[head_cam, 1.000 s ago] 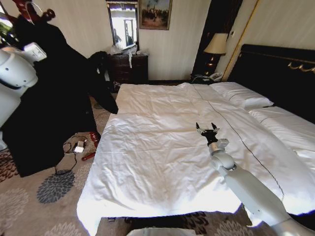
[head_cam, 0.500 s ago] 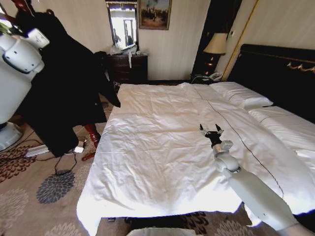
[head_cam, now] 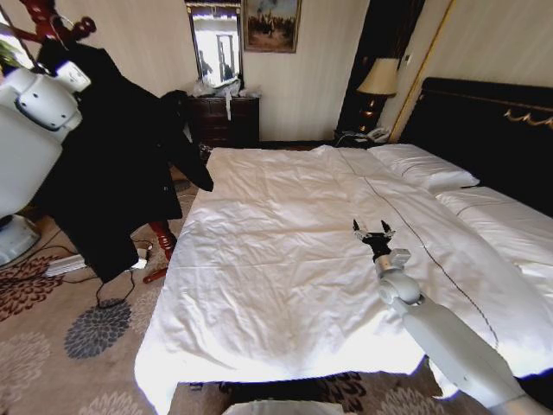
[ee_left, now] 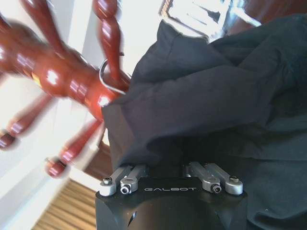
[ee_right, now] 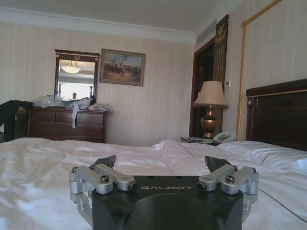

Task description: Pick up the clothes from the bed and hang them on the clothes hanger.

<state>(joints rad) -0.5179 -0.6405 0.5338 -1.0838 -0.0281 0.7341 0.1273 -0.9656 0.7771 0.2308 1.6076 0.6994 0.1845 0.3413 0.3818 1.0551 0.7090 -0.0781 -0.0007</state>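
Jaws on the right gripper (head_cam: pixel 370 229) stand spread and empty, low over the white bed (head_cam: pixel 285 259) at about four o'clock from the picture's centre in the head view. At about nine to ten o'clock the black coat (head_cam: pixel 112 164) hangs off the floor beside the bed, bunched against the red wooden coat stand (head_cam: pixel 47 17), with the left arm raised in front of it.

From the left wrist, the left gripper (ee_left: pixel 170 165) is buried in the coat's folds near the collar; its linkages sit drawn in, so it looks clenched on the cloth. A thin wire hook (ee_left: pixel 108 79) circles one peg of the stand.

From the right wrist, both open fingers (ee_right: pixel 108 161) hover just above the duvet, gripping nothing.

I judge the coat soft, limp and fairly heavy, apt to slide and sag; the collar or shoulder seam is the surest hold.
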